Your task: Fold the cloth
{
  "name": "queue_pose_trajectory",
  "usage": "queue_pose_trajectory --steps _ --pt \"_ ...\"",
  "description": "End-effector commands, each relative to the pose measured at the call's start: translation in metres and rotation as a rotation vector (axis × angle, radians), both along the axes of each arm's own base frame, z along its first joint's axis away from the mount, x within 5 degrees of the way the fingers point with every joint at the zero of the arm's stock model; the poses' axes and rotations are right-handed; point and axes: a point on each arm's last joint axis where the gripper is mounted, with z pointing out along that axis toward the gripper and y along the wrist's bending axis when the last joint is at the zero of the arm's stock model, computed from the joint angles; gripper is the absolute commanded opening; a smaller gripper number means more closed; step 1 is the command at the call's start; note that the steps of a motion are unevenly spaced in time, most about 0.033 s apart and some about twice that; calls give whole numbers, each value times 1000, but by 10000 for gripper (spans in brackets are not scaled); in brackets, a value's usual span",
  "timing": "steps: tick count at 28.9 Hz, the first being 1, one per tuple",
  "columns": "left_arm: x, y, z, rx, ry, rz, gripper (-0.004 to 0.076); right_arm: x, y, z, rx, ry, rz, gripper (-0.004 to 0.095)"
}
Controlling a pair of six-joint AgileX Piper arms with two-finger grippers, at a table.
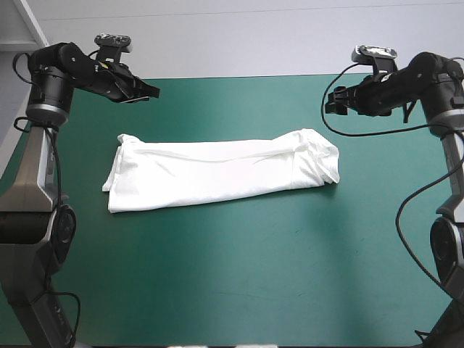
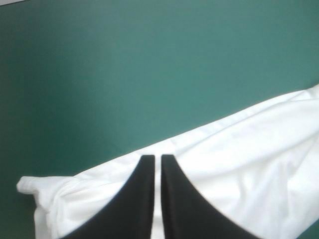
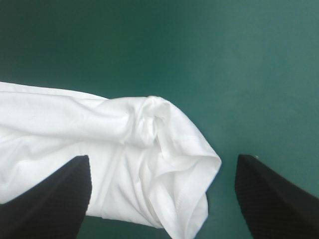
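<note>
Left gripper, two black fin-shaped fingers pressed together and empty, hangs above the far-left part of the teal-green table cover. Centre: white short-sleeved T-shirt, folded into a long band, lying flat. Right gripper, fingers spread wide, hovers near the band's right end. Fabric likely light and limp; grasp the end corners.

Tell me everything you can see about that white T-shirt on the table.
The T-shirt is white, soft-looking fabric, folded into a long band lying flat across the middle of the teal-green cover. The right end is rounded and bunched, with a loose hem; the left end is squarer, layers stacked. Shallow creases run lengthwise. Only the cover touches it: the left hand and right hand hang clear, beyond its far corners.
</note>
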Motion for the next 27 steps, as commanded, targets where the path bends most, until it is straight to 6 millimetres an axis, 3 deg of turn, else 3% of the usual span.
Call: queue_pose_trajectory --steps 1,4,8,13,19,27 --pt "-24 -34 27 -26 -48 -94 19 -17 -18 31 26 -65 -14 719" --pt "-26 -76 16 41 -40 -174 19 -17 -29 30 24 -57 -40 719" --pt "-26 -113 -6 83 10 -216 19 -17 -29 28 22 -53 -40 719" --pt "-23 -155 -46 116 117 -306 19 -15 -29 20 21 -26 -39 719" --pt "-15 -182 -91 154 213 -322 19 -16 -29 -35 23 125 -20 719" --pt "-5 -191 -133 214 287 -313 19 -17 -21 -101 157 200 -33 719"
